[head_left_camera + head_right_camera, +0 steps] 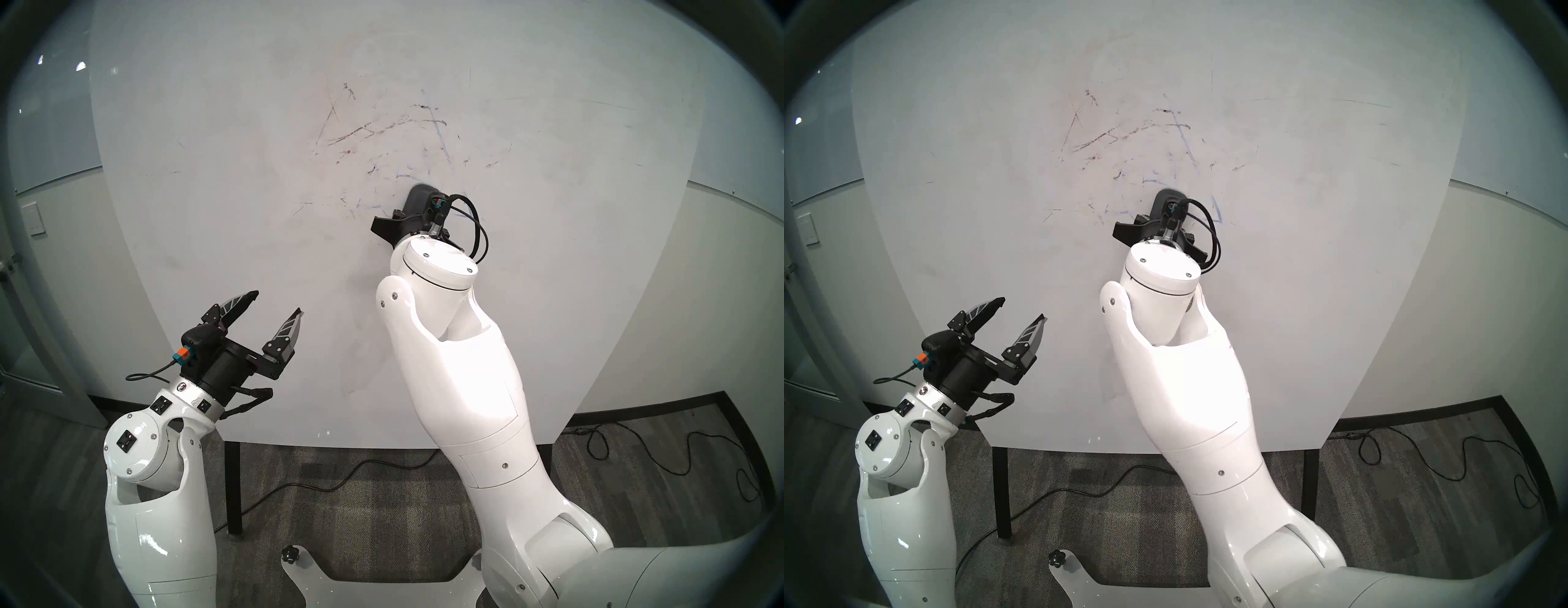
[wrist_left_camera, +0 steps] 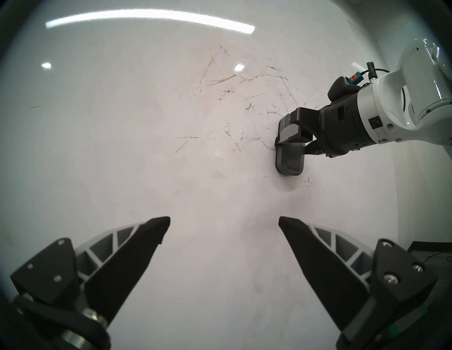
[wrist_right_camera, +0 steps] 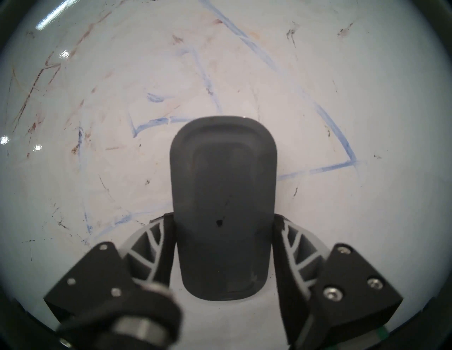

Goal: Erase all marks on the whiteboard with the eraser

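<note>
The eraser point(image 3: 223, 207) is clamped between the right gripper's point(image 3: 223, 221) fingers point(image 3: 291, 244) and pressed flat against the whiteboard point(image 2: 122, 146). The left gripper point(image 2: 224, 223) is spread wide, empty.

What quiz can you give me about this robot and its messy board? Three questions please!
1. True or false: the left gripper is holding the eraser.
2. Pick one: what colour are the marker lines that make the triangle's corner beside the eraser? A) green B) blue C) yellow
3. Fill the gap: the eraser lies flat against the ____.

Key:
1. False. Its fingers are spread apart with nothing between them.
2. B
3. whiteboard
</note>
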Controlling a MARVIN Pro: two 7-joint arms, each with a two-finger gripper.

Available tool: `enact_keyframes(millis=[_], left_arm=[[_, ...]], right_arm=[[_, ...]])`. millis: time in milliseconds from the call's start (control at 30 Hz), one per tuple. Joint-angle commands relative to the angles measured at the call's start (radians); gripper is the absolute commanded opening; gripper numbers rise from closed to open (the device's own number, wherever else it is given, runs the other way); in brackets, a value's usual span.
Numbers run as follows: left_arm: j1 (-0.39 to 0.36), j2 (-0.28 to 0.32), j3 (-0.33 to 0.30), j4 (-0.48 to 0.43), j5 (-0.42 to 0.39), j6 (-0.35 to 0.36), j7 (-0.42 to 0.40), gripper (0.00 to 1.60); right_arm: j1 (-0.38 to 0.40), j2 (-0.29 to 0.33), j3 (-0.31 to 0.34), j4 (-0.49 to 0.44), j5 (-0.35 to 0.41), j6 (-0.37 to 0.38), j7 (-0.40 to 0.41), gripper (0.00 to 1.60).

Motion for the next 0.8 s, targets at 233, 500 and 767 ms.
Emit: enact_keyframes(millis=[233, 500, 767], left_arm=[[-0.002, 0.001, 0.002, -0.016, -0.005, -0.003, 0.002, 1.60], [-0.002, 0.001, 0.002, -0.016, -0.005, -0.003, 0.002, 1.60], [-0.002, 0.001, 0.002, -0.016, -0.006, -0.003, 0.002, 1.60]], right_arm=[[-0.015, 0.024, -0.058, -0.063, -0.012, -0.001, 0.045, 0.00], [-0.033, 0.053, -0.100, -0.104, -0.019, 0.007, 0.078, 0.00], [-0.027, 0.056, -0.134, -0.098, -0.039, 0.014, 0.077, 0.00]])
